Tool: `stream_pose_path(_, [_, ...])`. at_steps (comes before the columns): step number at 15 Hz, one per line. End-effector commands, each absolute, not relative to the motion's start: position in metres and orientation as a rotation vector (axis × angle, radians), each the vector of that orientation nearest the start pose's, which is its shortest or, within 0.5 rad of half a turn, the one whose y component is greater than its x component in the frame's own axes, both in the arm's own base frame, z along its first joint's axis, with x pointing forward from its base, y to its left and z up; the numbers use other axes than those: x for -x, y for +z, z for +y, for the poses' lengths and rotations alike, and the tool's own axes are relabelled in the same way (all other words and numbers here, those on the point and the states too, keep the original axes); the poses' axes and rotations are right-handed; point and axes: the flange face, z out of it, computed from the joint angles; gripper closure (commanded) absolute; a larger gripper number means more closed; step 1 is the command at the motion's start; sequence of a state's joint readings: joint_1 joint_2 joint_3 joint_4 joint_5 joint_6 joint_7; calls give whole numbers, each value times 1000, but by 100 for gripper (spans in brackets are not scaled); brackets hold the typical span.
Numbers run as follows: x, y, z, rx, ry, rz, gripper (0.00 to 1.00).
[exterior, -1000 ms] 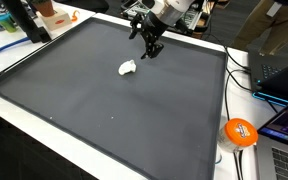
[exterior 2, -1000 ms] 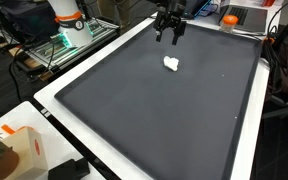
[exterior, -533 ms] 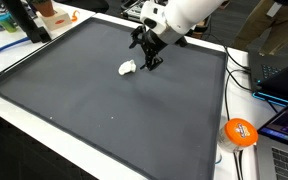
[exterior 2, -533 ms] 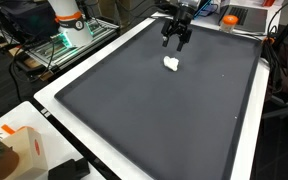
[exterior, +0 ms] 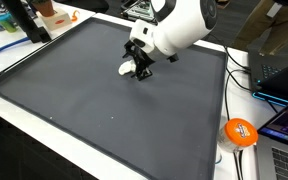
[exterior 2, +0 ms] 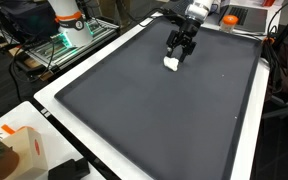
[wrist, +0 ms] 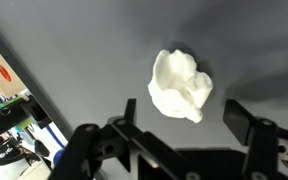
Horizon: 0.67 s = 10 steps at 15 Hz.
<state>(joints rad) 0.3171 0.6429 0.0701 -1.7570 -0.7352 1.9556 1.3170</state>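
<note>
End effector (exterior: pixel 140 69) of black metal, two-fingered, hangs low over a dark grey mat (exterior: pixel 104 120), its jaws standing wide apart. In the wrist view the end effector (wrist: pixel 182 107) straddles a small white lump (wrist: pixel 179 83): one finger (wrist: pixel 131 108) left of it, the other right, with bare mat showing on both sides, so nothing is clamped or touched. The lump is crumpled and irregular, with soft folds and rounded lobes, matte like wadded paper or cloth; which of the two cannot be told.

In both exterior views the lump (exterior: pixel 126 69) lies flat on the mat toward its far edge, partly hidden by the fingers in one of them, and the end effector (exterior 2: pixel 176 57) sits just above the lump (exterior 2: pixel 170 64). The mat (exterior 2: pixel 154 120) is smooth, slightly rubbery in look, rectangular with a low raised rim, and covers most of a white table (exterior: pixel 89 16). A bulbous, glossy white arm (exterior: pixel 184 25) comes in from the far side. Well apart, at the near right off the mat, rests a clear jar with a round orange lid (exterior: pixel 240 131).
</note>
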Motion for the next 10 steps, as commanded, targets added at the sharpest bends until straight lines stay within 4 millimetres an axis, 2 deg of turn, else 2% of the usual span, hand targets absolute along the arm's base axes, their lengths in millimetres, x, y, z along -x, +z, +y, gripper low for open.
stream_pose_path(1, [-602,174,186,-2341,139,-642,17])
stream_pose_path(3, [-601,172,179,-2328,85,-668,29])
stream_pose_path(4, [-600,172,177,-2325,61,-681,43])
stream_pose_path(5, [-599,172,175,-2320,42,-695,46])
stream_pose_path(7, [-597,170,172,-2313,-5,-712,59])
stream_pose_path(10, [-594,168,169,-2343,-63,-737,85])
